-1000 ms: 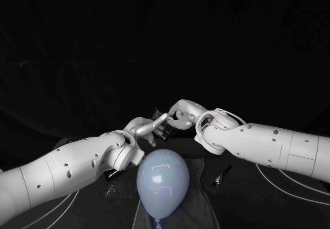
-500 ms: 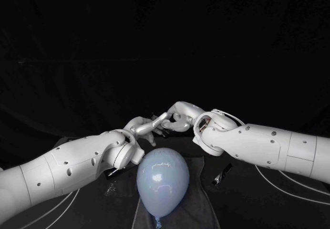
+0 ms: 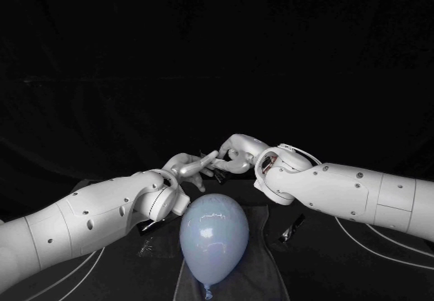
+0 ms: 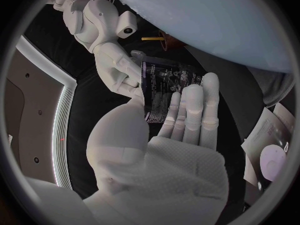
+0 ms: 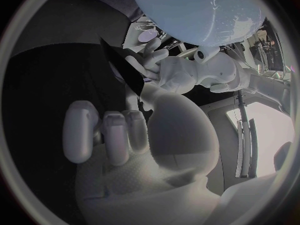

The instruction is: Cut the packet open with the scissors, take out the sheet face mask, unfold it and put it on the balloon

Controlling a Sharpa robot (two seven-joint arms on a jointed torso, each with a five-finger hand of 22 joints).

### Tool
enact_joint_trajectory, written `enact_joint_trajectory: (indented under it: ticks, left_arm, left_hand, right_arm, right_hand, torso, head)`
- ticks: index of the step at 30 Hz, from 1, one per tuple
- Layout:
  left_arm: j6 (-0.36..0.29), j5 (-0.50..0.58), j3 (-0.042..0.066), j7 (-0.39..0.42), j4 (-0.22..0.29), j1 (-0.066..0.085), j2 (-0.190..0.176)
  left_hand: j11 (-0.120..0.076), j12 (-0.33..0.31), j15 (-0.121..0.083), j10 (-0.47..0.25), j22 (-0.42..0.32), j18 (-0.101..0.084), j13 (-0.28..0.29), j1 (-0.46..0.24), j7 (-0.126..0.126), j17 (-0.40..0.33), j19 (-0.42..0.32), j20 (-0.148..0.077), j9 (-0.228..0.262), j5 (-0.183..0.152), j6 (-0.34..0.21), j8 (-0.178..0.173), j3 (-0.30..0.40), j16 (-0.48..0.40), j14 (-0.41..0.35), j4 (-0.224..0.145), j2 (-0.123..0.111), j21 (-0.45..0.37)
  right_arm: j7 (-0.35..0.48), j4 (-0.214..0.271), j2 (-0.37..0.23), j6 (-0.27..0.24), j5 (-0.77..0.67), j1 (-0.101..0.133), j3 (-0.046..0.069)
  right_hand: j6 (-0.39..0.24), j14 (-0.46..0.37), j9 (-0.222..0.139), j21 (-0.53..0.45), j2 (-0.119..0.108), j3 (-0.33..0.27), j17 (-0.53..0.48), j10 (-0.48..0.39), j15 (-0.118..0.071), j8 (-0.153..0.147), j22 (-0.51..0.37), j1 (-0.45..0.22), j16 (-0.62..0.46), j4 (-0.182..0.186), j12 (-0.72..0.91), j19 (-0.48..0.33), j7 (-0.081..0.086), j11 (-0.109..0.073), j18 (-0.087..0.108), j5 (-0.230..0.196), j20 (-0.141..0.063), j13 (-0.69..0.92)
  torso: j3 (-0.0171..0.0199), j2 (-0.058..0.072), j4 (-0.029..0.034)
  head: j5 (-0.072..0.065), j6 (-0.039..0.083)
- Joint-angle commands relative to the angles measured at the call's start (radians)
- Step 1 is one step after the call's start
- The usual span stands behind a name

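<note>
Packet [image 4: 170, 85]: dark, with printed text, held up off the counter [image 3: 362, 269] between the two hands, behind and above the rounded far end of the balloon [image 3: 214, 233]. No cut or opening can be made out on it. In the right wrist view it is seen nearly edge-on as a thin dark sliver.

Left hand [image 3: 192, 168]: packet is gripped, laid flat across the straight fingers [image 4: 190, 110], with the thumb pressed onto its lower part.

Right hand [image 3: 237, 153]: fingertips are closed on the packet's opposite edge, as seen in the left wrist view, and the remaining fingers are curled in. So the packet is held from both sides, and the two hands meet almost fingertip to fingertip over it.

Balloon: pale blue, inflated, laid lengthwise on the counter with the knot toward the robot, resting on a grey mat [image 3: 262, 251]. It is touched by neither hand. The left forearm passes just beside it.

Scissors [image 3: 291, 231]: laid on the counter right of the balloon, near the mat's edge, under the right forearm, touched by nothing.
</note>
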Motion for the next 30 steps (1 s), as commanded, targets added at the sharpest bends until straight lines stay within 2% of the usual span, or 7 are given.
enact_joint_trajectory:
  ticks: [1,4,9,16,21,24,30]
  left_arm:
    - [0.022,0.025,0.001,0.018,0.004,0.001,-0.003]
    - [0.024,0.03,0.001,0.022,0.008,0.001,-0.007]
    - [0.028,0.033,0.001,0.026,0.015,0.001,-0.013]
    - [0.032,0.035,0.001,0.026,0.02,0.001,-0.017]
    - [0.037,0.035,0.001,0.019,0.02,0.002,-0.021]
    - [0.042,0.034,0.001,0.015,0.02,0.002,-0.023]
    - [0.051,0.029,0.001,0.011,0.02,0.002,-0.025]
  left_hand:
    - [-0.001,0.007,0.001,-0.009,-0.001,0.014,0.001,0.037,0.045,-0.002,-0.004,0.003,0.002,-0.003,-0.002,0.008,0.001,0.005,-0.01,-0.001,0.011,-0.003]
    - [-0.001,0.009,0.001,-0.011,-0.002,0.014,0.001,0.067,0.044,-0.004,-0.005,0.002,0.003,-0.003,0.002,0.011,-0.003,0.008,-0.011,-0.001,0.02,-0.003]
    - [-0.002,0.011,0.0,-0.013,-0.002,0.014,0.001,0.09,0.043,-0.006,-0.005,0.002,0.004,-0.003,0.004,0.013,-0.019,0.01,-0.013,-0.001,0.013,-0.002]
    - [-0.002,0.012,0.0,-0.014,-0.003,0.014,0.0,0.11,0.043,-0.007,-0.005,0.001,0.005,-0.003,0.006,0.016,-0.036,0.012,-0.014,-0.001,0.006,-0.002]
    - [-0.002,0.015,0.0,-0.016,-0.003,0.014,0.0,0.141,0.043,-0.01,-0.005,0.001,0.006,-0.003,0.004,0.017,-0.076,0.015,-0.015,0.0,-0.029,-0.001]
    - [-0.002,0.016,0.0,-0.017,-0.004,0.014,-0.001,0.166,0.043,-0.012,-0.005,0.001,0.007,-0.003,0.006,0.018,-0.092,0.017,-0.015,-0.001,-0.04,0.0]
    - [-0.008,0.02,-0.004,-0.018,-0.005,0.014,-0.001,0.267,0.034,-0.017,-0.004,-0.002,0.012,-0.003,0.027,0.032,-0.096,0.02,-0.016,-0.009,-0.017,0.001]
  right_arm:
    - [-0.003,-0.002,0.001,0.003,0.027,0.001,0.001]
    - [-0.004,-0.007,0.001,0.004,0.03,0.0,0.001]
    - [-0.006,-0.019,0.004,0.008,0.03,0.0,0.001]
    - [-0.008,-0.026,0.006,0.009,0.03,0.0,0.001]
    - [-0.008,-0.028,0.006,0.005,0.029,0.0,0.002]
    - [-0.008,-0.026,0.005,0.002,0.029,0.0,0.002]
    - [-0.006,-0.022,0.002,-0.002,0.029,0.0,0.002]
  right_hand:
    - [0.004,0.106,0.052,0.002,0.005,0.0,0.257,0.08,-0.007,0.031,0.186,0.005,0.003,-0.006,0.005,0.014,-0.002,-0.005,-0.008,0.003,-0.007,0.226]
    - [0.004,0.106,0.052,0.002,0.005,0.0,0.257,0.08,-0.007,0.031,0.186,0.005,0.003,-0.006,0.005,0.014,-0.002,-0.005,-0.008,0.003,-0.007,0.226]
    - [0.004,0.106,0.052,0.002,0.005,0.0,0.257,0.08,-0.007,0.031,0.186,0.005,0.003,-0.006,0.005,0.014,-0.002,-0.005,-0.008,0.003,-0.007,0.226]
    - [0.004,0.106,0.052,0.002,0.006,0.001,0.259,0.079,-0.007,0.032,0.186,0.005,0.003,-0.006,0.004,0.014,-0.002,-0.005,-0.008,0.003,-0.007,0.226]
    - [0.003,0.106,0.052,0.002,0.007,0.002,0.258,0.079,-0.007,0.033,0.186,0.005,0.003,-0.006,0.003,0.014,-0.002,-0.005,-0.008,0.003,-0.007,0.225]
    - [0.003,0.106,0.052,0.002,0.007,0.002,0.258,0.079,-0.007,0.033,0.186,0.005,0.003,-0.006,0.003,0.014,-0.002,-0.005,-0.008,0.003,-0.007,0.225]
    - [0.003,0.106,0.052,0.002,0.007,0.002,0.258,0.079,-0.007,0.033,0.186,0.005,0.003,-0.006,0.003,0.014,-0.002,-0.005,-0.008,0.003,-0.007,0.225]
  torso:
    - [0.0002,0.0,0.0005]
    - [0.0006,0.0,-0.0002]
    - [-0.0008,0.001,0.0006]
    - [0.0002,0.001,0.0011]
    - [-0.0001,-0.001,0.0007]
    - [0.0001,-0.001,0.0005]
    - [-0.0001,0.0,0.0001]
  head:
    - [-0.001,-0.001]
    - [-0.001,-0.003]
    - [-0.004,-0.002]
    - [-0.005,-0.003]
    - [-0.005,-0.004]
    - [-0.005,-0.004]
    - [-0.006,-0.004]
